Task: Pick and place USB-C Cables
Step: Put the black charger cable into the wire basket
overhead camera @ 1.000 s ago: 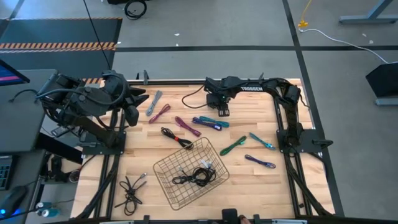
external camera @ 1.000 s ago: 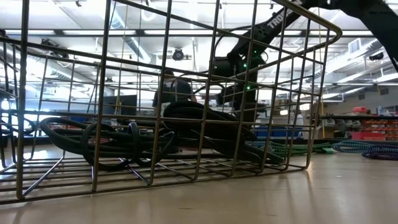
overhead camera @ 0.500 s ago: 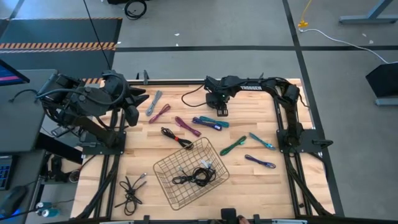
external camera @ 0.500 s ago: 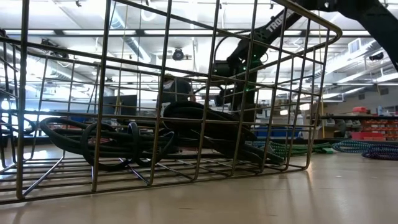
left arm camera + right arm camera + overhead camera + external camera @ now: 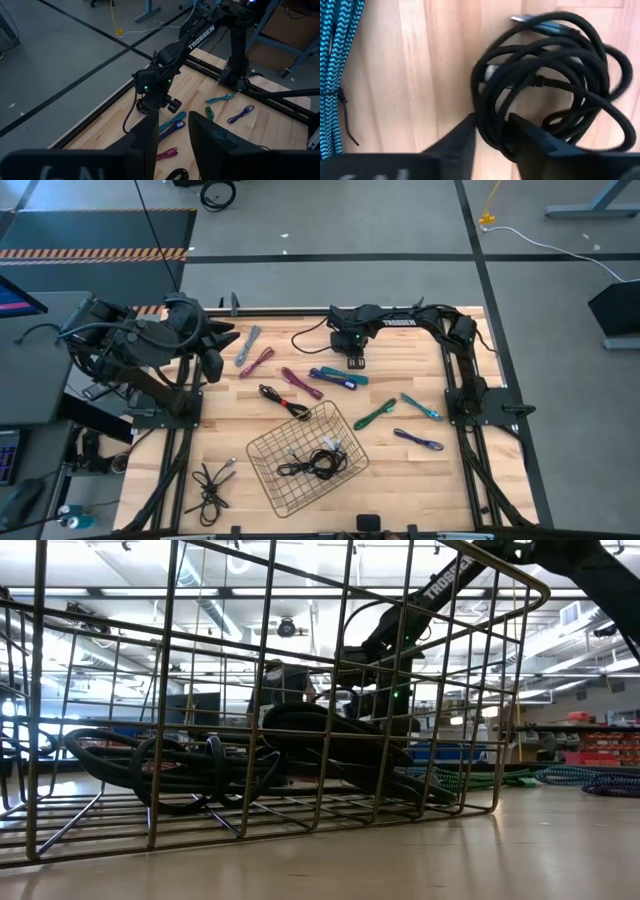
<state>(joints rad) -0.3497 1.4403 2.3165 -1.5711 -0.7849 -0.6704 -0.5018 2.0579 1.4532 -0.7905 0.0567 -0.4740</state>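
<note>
Black cable coil (image 5: 550, 80) lies on the wood table (image 5: 470, 480), beyond the wire basket (image 5: 300, 455) toward the far edge. Your right gripper (image 5: 492, 127) sits low over it, fingers straddling the coil's strands; you cannot tell whether they grip. Your left gripper (image 5: 172, 135) waits part open and empty, left of the basket.

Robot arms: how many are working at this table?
2. The left arm sits folded at the left edge of the table. The right arm reaches along the far side, its gripper over a coiled black cable. None seems hidden.
</note>
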